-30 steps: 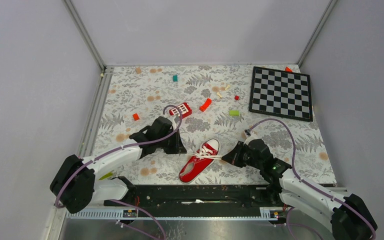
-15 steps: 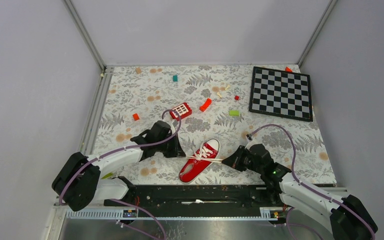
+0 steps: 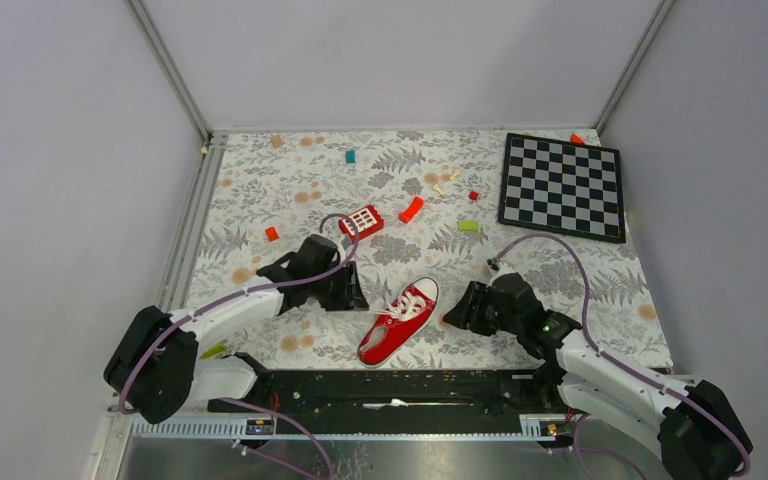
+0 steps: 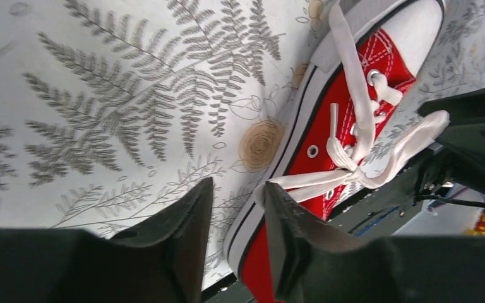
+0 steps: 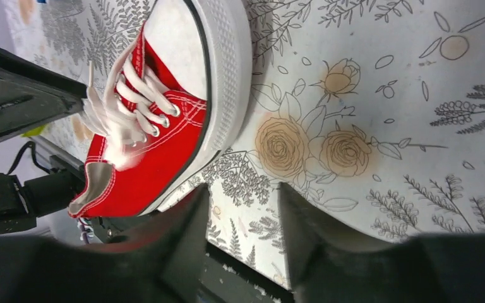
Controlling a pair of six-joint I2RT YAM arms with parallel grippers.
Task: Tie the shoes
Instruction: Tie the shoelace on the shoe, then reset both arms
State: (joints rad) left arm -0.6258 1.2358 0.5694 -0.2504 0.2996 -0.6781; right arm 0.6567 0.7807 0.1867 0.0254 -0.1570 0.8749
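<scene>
The shoe, a small red canvas sneaker (image 3: 398, 322) with white sole and toe cap, lies on the floral tabletop between my two arms. Its white laces (image 4: 347, 161) are crossed in a knot over the tongue and lie slack. My left gripper (image 3: 356, 296) sits just left of the shoe, open (image 4: 237, 188); one lace loop touches the tip of its right finger (image 4: 271, 202), with nothing between the jaws. My right gripper (image 3: 456, 316) is open to the right of the shoe (image 5: 164, 132), its jaws (image 5: 243, 192) over bare tabletop.
A chessboard (image 3: 561, 186) lies at the back right. A red block with white squares (image 3: 361, 220), a curved red-orange piece (image 3: 411, 209), a green block (image 3: 468, 226) and small cubes are scattered behind the shoe. A black rail (image 3: 390, 385) runs along the near edge.
Both grippers were shut on the lace ends, pulling them taut sideways. Now both have opened and let go, and the laces have fallen slack onto the shoe.
</scene>
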